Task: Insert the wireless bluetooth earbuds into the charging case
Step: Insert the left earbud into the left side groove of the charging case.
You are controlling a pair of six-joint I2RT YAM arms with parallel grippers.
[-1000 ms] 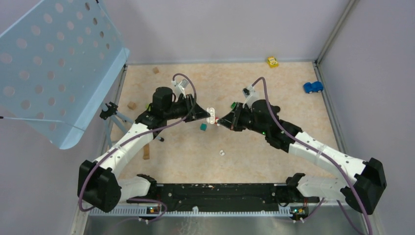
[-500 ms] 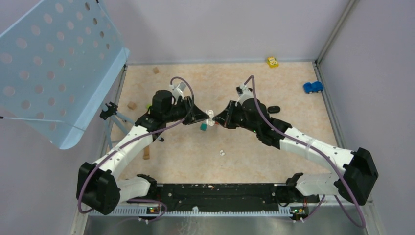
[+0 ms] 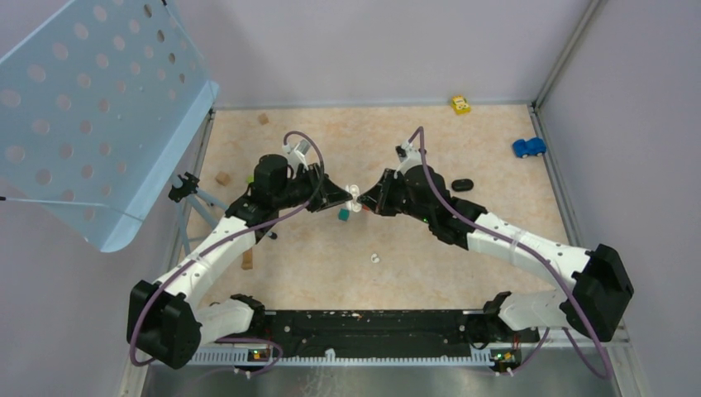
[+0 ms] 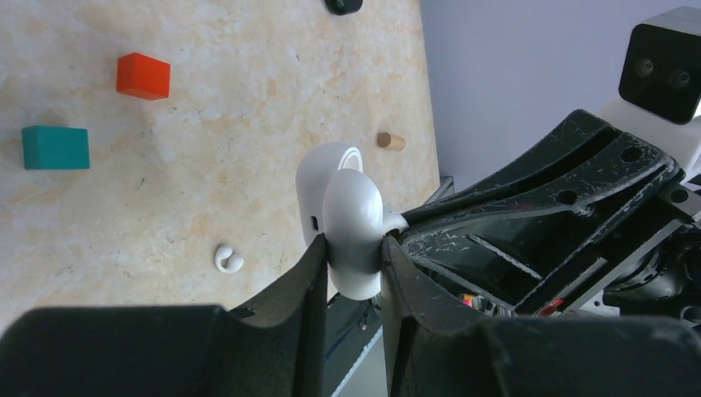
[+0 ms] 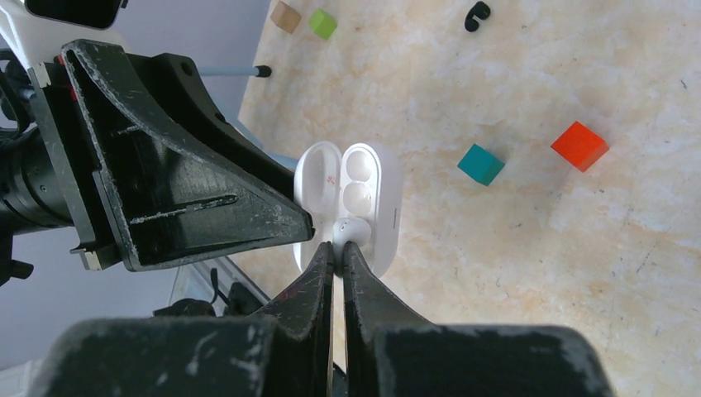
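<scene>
My left gripper (image 4: 354, 248) is shut on the white charging case (image 4: 351, 219), held above the table with its lid open. In the right wrist view the case (image 5: 376, 186) shows its sockets. My right gripper (image 5: 340, 246) is shut on a white earbud (image 5: 351, 230) and presses it against the near end of the case. From above, the two grippers, left (image 3: 347, 198) and right (image 3: 369, 203), meet at the case (image 3: 355, 198). A second white earbud (image 3: 374, 258) lies on the table in front, and it also shows in the left wrist view (image 4: 227, 259). A black earbud (image 5: 476, 12) lies further off.
A teal cube (image 3: 343, 214) and a red cube (image 5: 579, 145) lie under the grippers. A small black oval object (image 3: 462, 184) lies right of them. Green (image 5: 323, 23) and tan cubes lie left, toy cars (image 3: 528, 147) at the back right. A blue perforated panel (image 3: 91, 107) leans at the left.
My right gripper has moved left with the white earbud and closed the gap to the case. My left gripper has shifted slightly left with the case. The black oval object has come fully into view.
</scene>
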